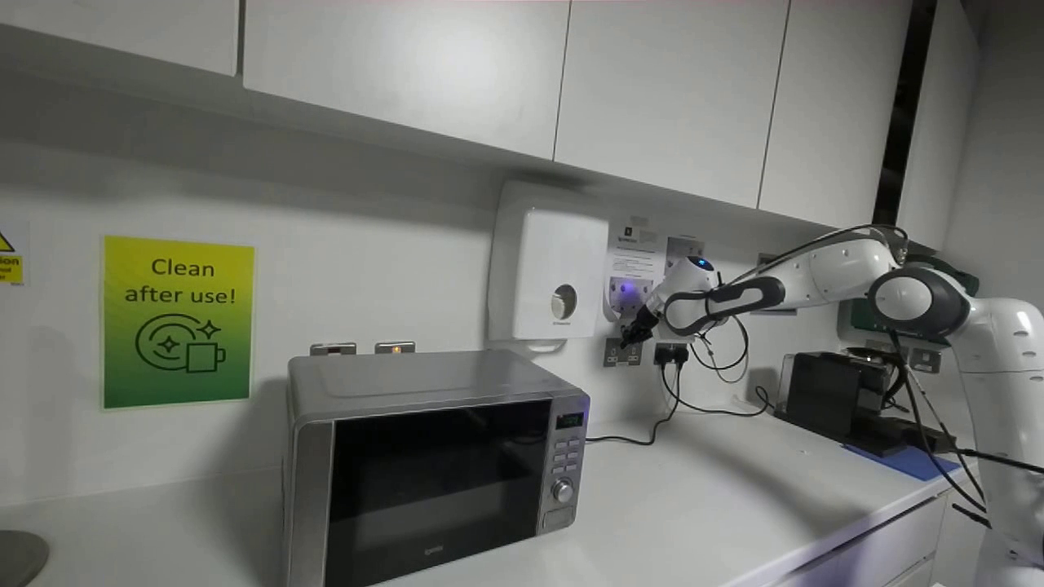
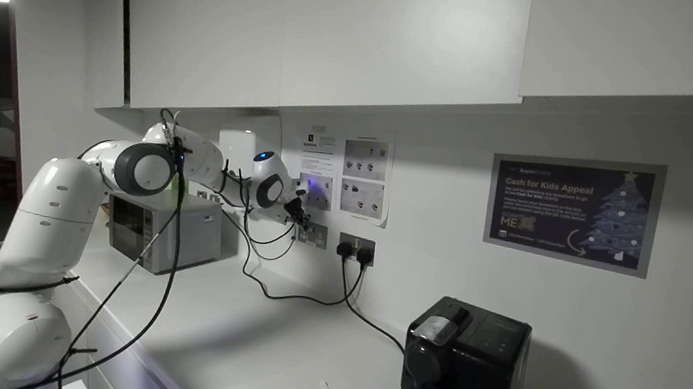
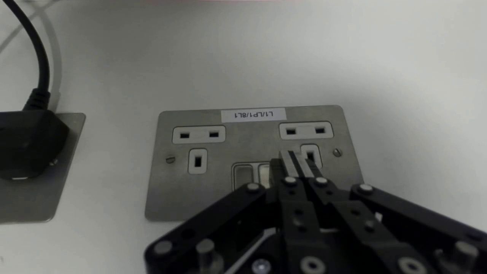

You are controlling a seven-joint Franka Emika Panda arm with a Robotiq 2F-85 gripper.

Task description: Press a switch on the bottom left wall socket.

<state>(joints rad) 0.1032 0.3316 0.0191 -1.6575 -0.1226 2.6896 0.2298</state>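
The wall socket at my gripper is a grey metal double plate (image 3: 251, 148) with white plug-hole inserts; it also shows low on the wall in both exterior views (image 1: 611, 354) (image 2: 317, 236). It is the left of two such plates there and stands upside down in the wrist view. One switch (image 3: 243, 176) shows at its middle; a paler one (image 3: 264, 176) beside it is partly hidden by a finger. My gripper (image 3: 293, 153) is shut and empty, its fingertips over the plate beside the pale switch, overlapping a plug hole. It shows in both exterior views (image 1: 628, 336) (image 2: 304, 221). I cannot tell whether it touches.
A second grey socket (image 2: 356, 247) with black plugs and cables stands beside it. A white dispenser (image 1: 548, 269) and instruction sheets (image 2: 364, 177) hang above. A microwave (image 1: 440, 473) and black coffee machine (image 2: 463, 364) stand on the counter, under wall cabinets (image 1: 669, 90).
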